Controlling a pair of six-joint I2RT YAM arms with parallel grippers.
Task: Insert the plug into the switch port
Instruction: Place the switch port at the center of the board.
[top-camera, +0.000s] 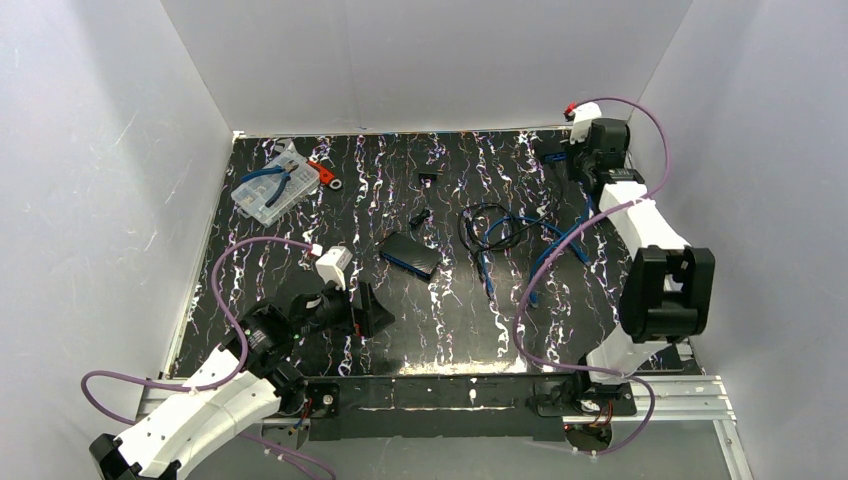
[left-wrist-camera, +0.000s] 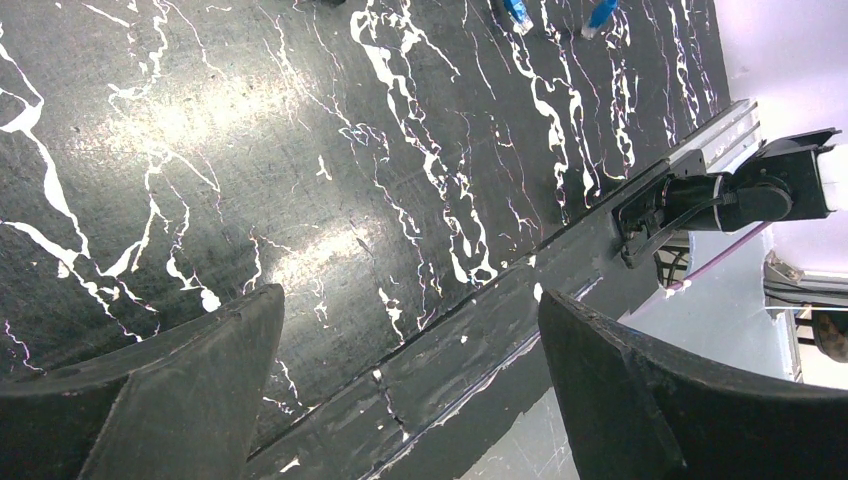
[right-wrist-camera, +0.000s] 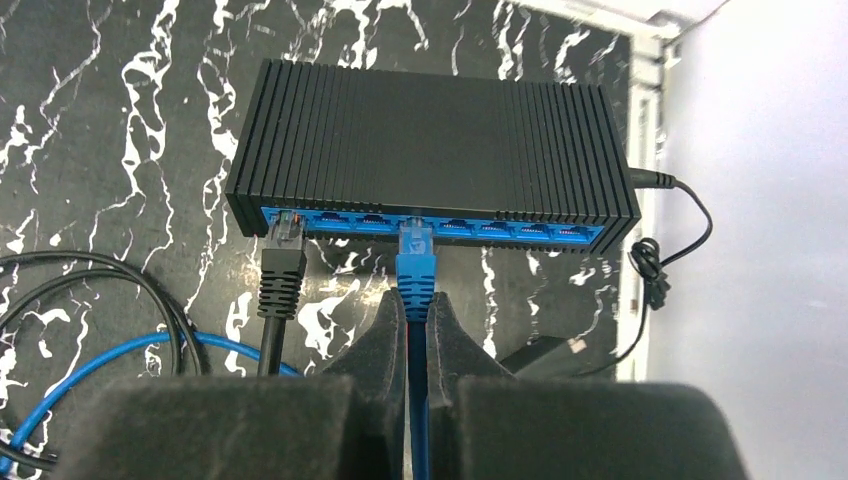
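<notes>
The black switch (right-wrist-camera: 430, 140) lies at the table's far right, its row of blue ports facing my right wrist camera; in the top view it is mostly hidden behind my right gripper (top-camera: 572, 152). My right gripper (right-wrist-camera: 417, 305) is shut on the blue plug (right-wrist-camera: 415, 255) at its ribbed boot. The plug's tip is at the mouth of the third port from the left; how deep it sits I cannot tell. A black plug (right-wrist-camera: 285, 255) sits in the leftmost port. My left gripper (left-wrist-camera: 410, 330) is open and empty, well above the table's near edge (top-camera: 375, 310).
The blue cable (top-camera: 560, 245) and a coiled black cable (top-camera: 490, 228) trail across mid-table. A small black box (top-camera: 410, 254) lies at centre. A clear parts case with pliers (top-camera: 270, 185) is at the far left. The switch's power lead (right-wrist-camera: 660, 260) runs beside the right wall.
</notes>
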